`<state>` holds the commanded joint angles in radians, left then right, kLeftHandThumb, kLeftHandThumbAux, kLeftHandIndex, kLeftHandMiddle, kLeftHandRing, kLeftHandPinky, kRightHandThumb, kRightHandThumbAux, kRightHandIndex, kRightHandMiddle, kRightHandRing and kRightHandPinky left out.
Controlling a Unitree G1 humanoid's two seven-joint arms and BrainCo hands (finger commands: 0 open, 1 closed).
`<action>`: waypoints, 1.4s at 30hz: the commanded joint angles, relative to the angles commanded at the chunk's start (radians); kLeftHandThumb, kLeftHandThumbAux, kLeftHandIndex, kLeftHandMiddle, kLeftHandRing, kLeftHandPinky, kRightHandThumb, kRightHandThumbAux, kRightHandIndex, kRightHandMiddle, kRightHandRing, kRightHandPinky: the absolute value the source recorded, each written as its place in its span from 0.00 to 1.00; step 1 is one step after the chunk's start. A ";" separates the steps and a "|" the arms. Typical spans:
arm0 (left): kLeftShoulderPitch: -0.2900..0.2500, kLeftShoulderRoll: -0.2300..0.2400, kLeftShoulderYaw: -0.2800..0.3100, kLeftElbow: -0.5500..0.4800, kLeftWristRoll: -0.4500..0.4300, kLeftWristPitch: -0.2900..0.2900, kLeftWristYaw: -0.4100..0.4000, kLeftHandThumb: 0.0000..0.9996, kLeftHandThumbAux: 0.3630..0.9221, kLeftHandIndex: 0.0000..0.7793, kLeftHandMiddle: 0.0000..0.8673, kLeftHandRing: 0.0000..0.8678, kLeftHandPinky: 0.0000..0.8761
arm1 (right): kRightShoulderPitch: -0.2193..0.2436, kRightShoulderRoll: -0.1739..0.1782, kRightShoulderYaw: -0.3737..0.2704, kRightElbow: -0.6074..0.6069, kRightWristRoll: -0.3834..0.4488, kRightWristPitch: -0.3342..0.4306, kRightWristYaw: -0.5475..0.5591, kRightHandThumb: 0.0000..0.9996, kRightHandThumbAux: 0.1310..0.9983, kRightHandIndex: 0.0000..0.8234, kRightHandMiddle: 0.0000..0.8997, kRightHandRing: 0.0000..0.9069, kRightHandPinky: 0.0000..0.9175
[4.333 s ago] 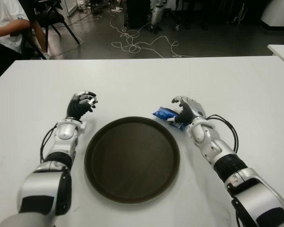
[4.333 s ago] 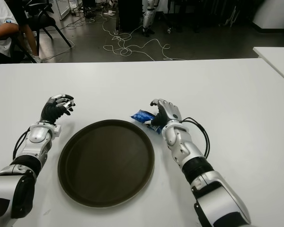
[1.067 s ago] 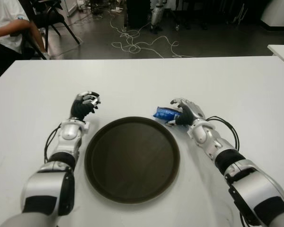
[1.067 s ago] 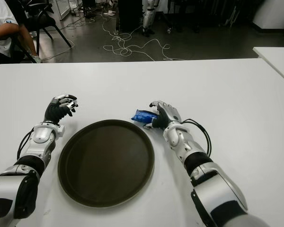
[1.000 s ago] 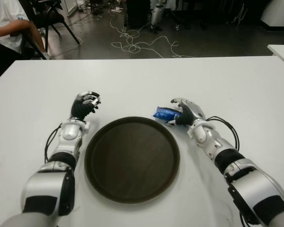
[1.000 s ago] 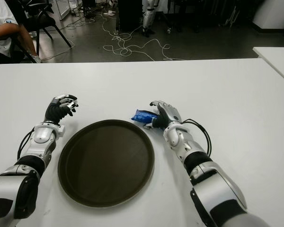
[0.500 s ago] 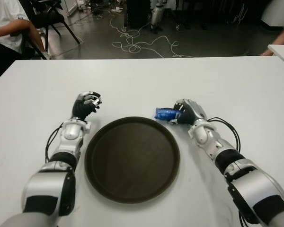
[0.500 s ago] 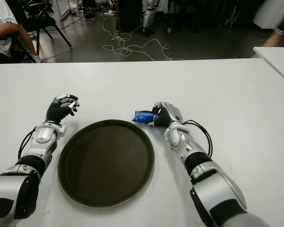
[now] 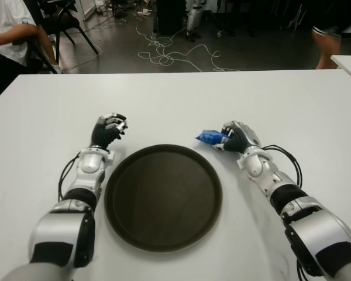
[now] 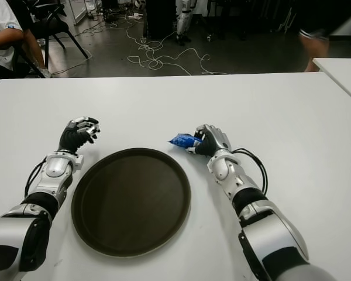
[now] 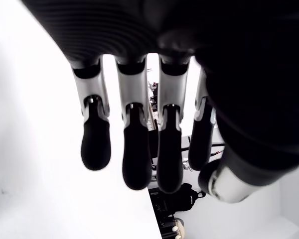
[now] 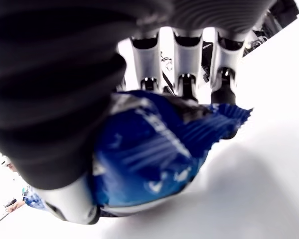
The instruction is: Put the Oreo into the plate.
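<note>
- Lifted now: the right hand [image 9: 238, 137] has drawn the Oreo [image 9: 211, 137] pack up and a touch farther from the plate [image 9: 163, 196] than a moment ago, fingers [image 12: 183, 64] clenched round it.
- Pack hangs just beyond the plate's far right rim, apparently clear of the white table [image 9: 175, 99].
- Left hand [image 9: 107, 130] shows beside the plate's left rim, fingers curled, holding nothing.
- Likely light, crinkly and slick, with brittle biscuits inside; a grip across the pack's middle looks safest, firm but not crushing.
</note>
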<state>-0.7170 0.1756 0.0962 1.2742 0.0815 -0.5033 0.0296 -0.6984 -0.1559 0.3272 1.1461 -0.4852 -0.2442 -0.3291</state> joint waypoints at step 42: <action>0.007 0.011 -0.006 -0.003 0.003 -0.009 -0.004 0.69 0.63 0.55 0.62 0.65 0.68 | 0.048 -0.012 -0.036 -0.048 -0.018 -0.320 -0.267 0.16 0.86 0.82 0.88 0.88 0.85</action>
<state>-0.7097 0.1862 0.0901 1.2715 0.0848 -0.5127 0.0260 -0.6502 -0.1678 0.2908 1.0981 -0.5033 -0.5640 -0.5964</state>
